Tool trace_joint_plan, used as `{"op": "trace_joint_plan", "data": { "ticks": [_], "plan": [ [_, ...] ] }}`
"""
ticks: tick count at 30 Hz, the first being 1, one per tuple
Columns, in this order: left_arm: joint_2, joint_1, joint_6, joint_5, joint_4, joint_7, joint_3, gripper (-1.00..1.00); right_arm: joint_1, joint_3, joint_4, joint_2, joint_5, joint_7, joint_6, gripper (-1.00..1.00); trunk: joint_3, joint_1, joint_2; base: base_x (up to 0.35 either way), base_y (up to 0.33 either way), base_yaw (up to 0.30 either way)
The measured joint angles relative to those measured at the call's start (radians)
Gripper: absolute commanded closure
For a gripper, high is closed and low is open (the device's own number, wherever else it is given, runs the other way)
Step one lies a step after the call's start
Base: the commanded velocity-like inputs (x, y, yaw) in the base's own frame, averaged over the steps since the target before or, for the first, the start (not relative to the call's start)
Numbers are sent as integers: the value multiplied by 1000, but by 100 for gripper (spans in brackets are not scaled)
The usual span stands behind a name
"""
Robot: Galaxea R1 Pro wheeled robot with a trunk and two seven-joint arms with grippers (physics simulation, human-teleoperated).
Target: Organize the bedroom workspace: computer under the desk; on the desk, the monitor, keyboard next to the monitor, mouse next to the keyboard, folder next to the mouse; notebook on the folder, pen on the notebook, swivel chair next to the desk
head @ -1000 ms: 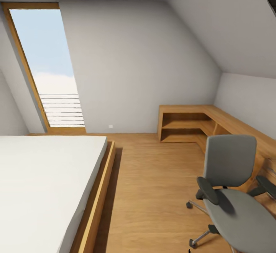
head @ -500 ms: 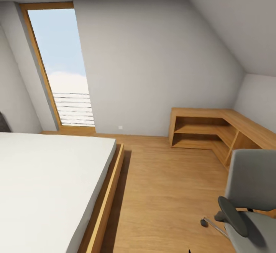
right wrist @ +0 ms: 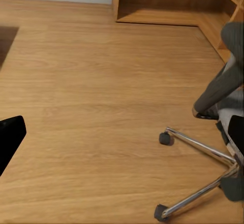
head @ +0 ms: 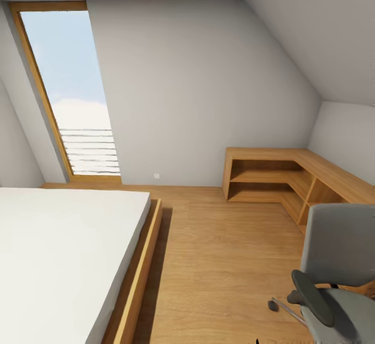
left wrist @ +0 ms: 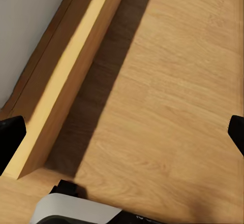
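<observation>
Nearest, the left tool hangs over bare wooden floor just beside the bed frame; its dark fingertips sit at opposite edges of the left wrist view, so it is spread wide and holds nothing. The right tool is likewise spread and empty, its fingertips framing the floor and the chrome legs and casters of the swivel chair. In the head view that chair stands at the lower right, grey back and black armrest visible; its seat is cut off by the edge, so I cannot tell whether a folder lies on it. To the left lies the white bed in its wooden frame. Farther off, a light wooden corner shelf unit runs along the right-hand wall, and a tall window fills the left of the far wall. This reads as a travelling stage: the robot is in the bedroom but the black tabletop has not been found. The next move likely calls for turning toward the chair to check its seat and locate the tabletop.
</observation>
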Motion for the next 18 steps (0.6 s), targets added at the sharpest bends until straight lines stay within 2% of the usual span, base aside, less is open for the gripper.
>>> {"op": "trace_joint_plan", "data": {
  "ticks": [10,18],
  "plan": [
    [0,0,0,1,0,0,-1,-100,0,0,0,0,0,0,0,-100,8,0,0,20,0,-218],
    [0,0,0,0,0,0,-1,-100,0,0,0,0,-1,0,1,-100,12,0,0,210,0,-107]
  ]
}}
